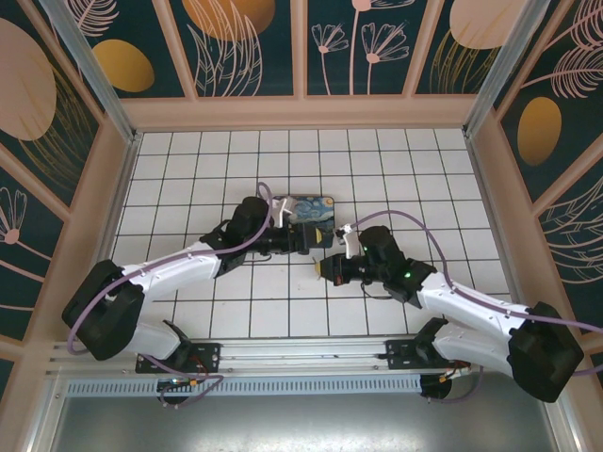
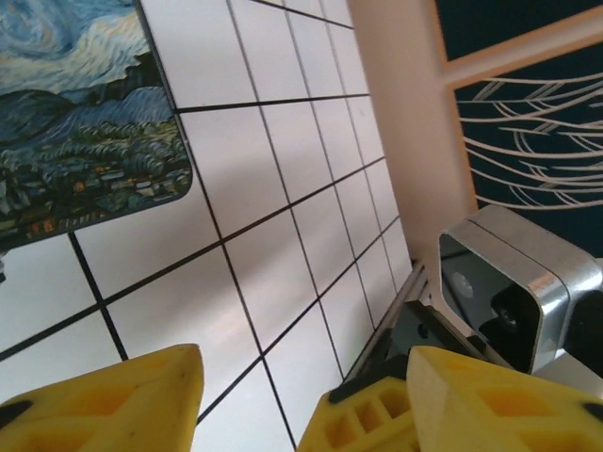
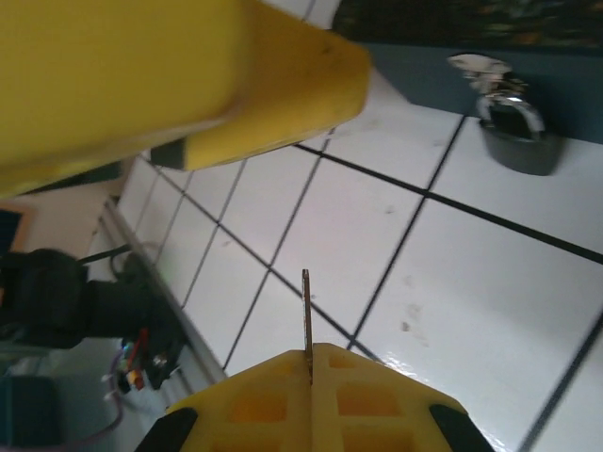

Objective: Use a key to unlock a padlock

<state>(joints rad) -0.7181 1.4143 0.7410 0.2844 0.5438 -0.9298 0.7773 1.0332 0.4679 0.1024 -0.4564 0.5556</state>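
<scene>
Two grippers close together from above: left gripper (image 1: 307,243) just below a blue-and-yellow swirl-painted box (image 1: 306,209), right gripper (image 1: 323,268) nearby over white tiled table (image 1: 188,169).

From left wrist: yellow fingers (image 2: 104,400) spread, released, nothing between.

From right wrist: thin silvery key (image 3: 306,315) edge-on at lower yellow finger (image 3: 254,405); cannot tell whether clenched on it. Small dark-bodied, silver-shackled padlock (image 3: 518,146) on tile beside box edge.

Bright, even light, soft glare on glossy white tiles (image 3: 471,311), close yellow fingers (image 2: 104,400) blurred in right wrist view.
</scene>
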